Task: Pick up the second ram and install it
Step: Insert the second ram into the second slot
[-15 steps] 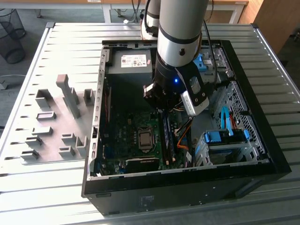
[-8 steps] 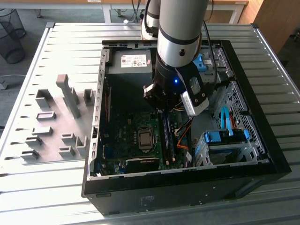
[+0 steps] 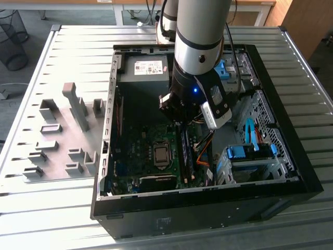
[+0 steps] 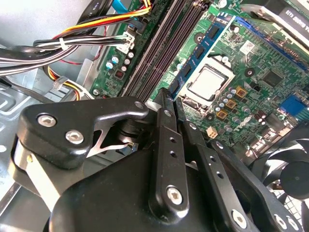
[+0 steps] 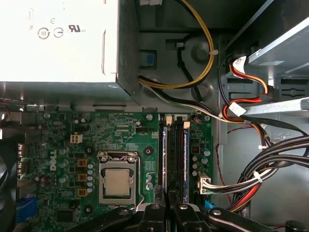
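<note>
I'm down inside the open black computer case [image 3: 208, 213], my arm [image 3: 200, 31] a smooth silver cylinder standing over it on the ribbed metal table [image 3: 52, 208]. In both wrist views my gripper [image 4: 170, 94] [image 5: 167, 209] shows as two flat, matte black bars studded with screw heads, drawn in until only a thin slit is left between them. The second ram [image 4: 200, 46] [image 5: 163, 154], a long, thin blue-green stick carrying a row of square black chips, stands on edge in the memory slot nearest the processor socket [image 4: 207, 82], running alongside the other long black slots. One end of it runs straight into that slit, so it looks pinched between my tips, though the contact itself is hidden behind my own finger and I can't be sure. Around it the green motherboard [image 5: 63, 130] is crowded with small round capacitors, and the socket is a shiny square plate in a metal frame. A perforated grey power supply box [image 5: 58, 43] sits beyond the board, with glossy black, yellow and red cables [image 5: 270, 169] looping beside the slots. On the exterior view's left, blocky grey holder blocks [image 3: 78, 109] stand on the table, well apart from me.
</note>
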